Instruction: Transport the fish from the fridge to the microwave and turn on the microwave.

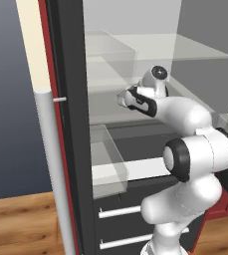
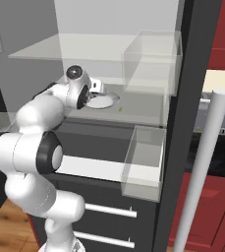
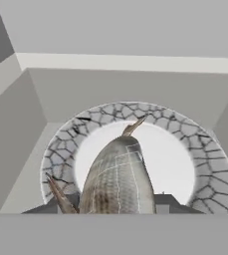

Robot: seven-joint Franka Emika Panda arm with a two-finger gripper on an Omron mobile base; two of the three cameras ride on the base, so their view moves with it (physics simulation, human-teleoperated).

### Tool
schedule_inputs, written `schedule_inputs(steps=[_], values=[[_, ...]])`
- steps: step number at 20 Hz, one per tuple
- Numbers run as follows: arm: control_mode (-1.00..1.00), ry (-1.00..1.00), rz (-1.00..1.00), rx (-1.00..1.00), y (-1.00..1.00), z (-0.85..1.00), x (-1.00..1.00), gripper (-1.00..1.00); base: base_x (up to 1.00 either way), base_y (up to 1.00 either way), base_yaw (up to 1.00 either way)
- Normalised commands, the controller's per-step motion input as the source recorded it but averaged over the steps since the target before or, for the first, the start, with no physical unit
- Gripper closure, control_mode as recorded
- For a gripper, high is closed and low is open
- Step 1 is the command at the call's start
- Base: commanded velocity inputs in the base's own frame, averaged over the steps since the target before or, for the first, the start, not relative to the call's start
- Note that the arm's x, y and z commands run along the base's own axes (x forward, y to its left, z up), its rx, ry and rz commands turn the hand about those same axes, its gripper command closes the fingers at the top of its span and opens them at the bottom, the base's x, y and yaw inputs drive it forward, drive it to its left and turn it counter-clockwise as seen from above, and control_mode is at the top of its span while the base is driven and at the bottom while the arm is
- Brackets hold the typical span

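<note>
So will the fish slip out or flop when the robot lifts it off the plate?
The fish looks smooth, rounded and tapering toward its tail, so it might slide between the gripper fingertips. It seems stiff, probably not floppy. The plate is shallow, so nothing should catch.

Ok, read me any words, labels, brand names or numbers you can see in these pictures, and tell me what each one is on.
None to read. The fridge, its glass shelves and door bins are bare of writing.
The plate has a grey stone pattern on its rim, no letters.
The fish has only mottled skin.
The gripper and the arm show no marking.
</note>
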Motion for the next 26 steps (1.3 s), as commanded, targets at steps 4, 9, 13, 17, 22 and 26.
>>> schedule_inputs(steps=[4, 9, 13, 17, 22, 26], values=[[-1.00, 0.02, 0.00, 0.00, 0.00, 0.16, -0.81, 1.00, 0.00, 0.00, 0.00], [-1.00, 0.02, 0.00, 0.00, 0.00, 0.02, -0.98, 1.00, 0.00, 0.00, 0.00], [-1.00, 0.06, 0.00, 0.00, 0.00, 0.29, -0.99, 1.00, 0.00, 0.00, 0.00], [-1.00, 0.14, 0.00, 0.00, 0.00, 0.53, -0.86, 1.00, 0.00, 0.00, 0.00], [-1.00, 0.03, 0.00, 0.00, 0.00, 0.40, -0.74, 1.00, 0.00, 0.00, 0.00], [-1.00, 0.00, 0.00, 0.00, 0.00, 0.37, -0.80, 1.00, 0.00, 0.00, 0.00]])
